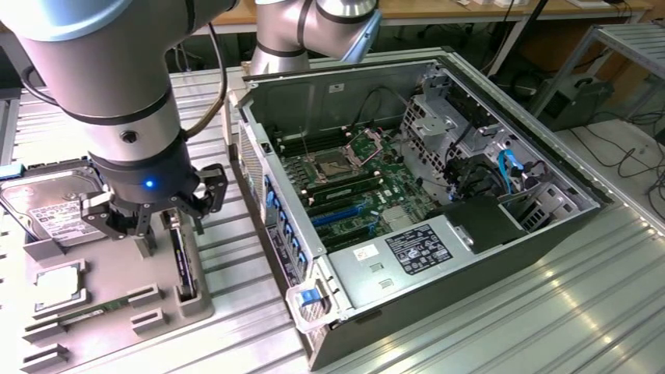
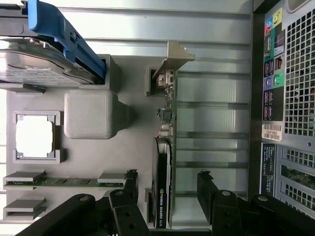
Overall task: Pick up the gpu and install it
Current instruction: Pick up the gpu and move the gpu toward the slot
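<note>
The arm's pincer hangs right over the graphics card, which stands on its long edge in a slot of a grey tray on the ribbed metal surface. In the exterior view the tray lies at about 8 o'clock from the open computer case, just beside the case's rear panel. From the wrist camera the pincer is spread wide and holds nothing: one finger stands on each side of the graphics card, with a clear gap on both sides, touching neither face. The card's silver end bracket points away from the fingers. The tray also carries a hard drive at about 10 o'clock from the card in the exterior view, a square processor chip at about 8 o'clock, and a green memory stick lying in its own slot near the chip. Inside the case the motherboard lies flat and bare – the blue slots along its near edge hold no card.
</note>
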`<state>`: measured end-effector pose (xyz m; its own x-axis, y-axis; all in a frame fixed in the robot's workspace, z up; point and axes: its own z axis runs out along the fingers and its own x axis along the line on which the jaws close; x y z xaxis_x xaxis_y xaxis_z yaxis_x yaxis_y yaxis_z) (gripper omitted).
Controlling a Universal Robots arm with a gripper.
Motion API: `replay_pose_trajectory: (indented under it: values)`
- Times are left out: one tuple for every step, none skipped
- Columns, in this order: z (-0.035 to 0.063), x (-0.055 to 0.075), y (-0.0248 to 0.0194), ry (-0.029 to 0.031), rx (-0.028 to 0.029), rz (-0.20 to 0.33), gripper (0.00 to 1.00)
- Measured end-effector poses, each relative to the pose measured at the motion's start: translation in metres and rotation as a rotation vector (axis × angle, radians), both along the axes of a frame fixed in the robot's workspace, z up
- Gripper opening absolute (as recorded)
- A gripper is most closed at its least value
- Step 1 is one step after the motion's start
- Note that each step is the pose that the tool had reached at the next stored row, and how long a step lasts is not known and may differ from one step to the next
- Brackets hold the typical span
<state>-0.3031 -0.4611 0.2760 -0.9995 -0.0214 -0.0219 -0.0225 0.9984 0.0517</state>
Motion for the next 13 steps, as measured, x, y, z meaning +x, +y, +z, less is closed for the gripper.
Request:
replay_pose_trajectory:
  values:
    - [-0.0007,0.0,0.0,0.0016,0.0001,-0.002,0.6]
    - [-0.0016,0.0,0.0,0.0017,0.0001,-0.003,0.6]
    - [-0.0029,0.0,0.0,0.0022,0.0002,-0.004,0.6]
    - [-0.0043,0.0,0.0,0.0046,0.0,-0.005,0.6]
    - [-0.0058,0.0,0.0001,0.007,0.0,-0.005,0.6]
    - [-0.0075,0.0,0.0003,0.0087,0.0,-0.006,0.6]
    - [-0.0088,0.0,0.0003,0.0093,0.0,-0.006,0.6]
    - [-0.0099,0.0,0.0003,0.01,0.0,-0.006,0.6]
    - [-0.0112,0.0,0.0003,0.0103,0.0,-0.006,0.6]
    - [-0.0126,0.0,0.0003,0.0107,0.0,-0.006,0.6]
    - [-0.0142,0.0,0.0003,0.0113,0.0,-0.006,0.6]
    - [-0.0162,0.0,0.0003,0.012,0.0,-0.006,0.6]
    - [-0.0173,0.0,0.0003,0.0127,0.0,-0.006,0.6]
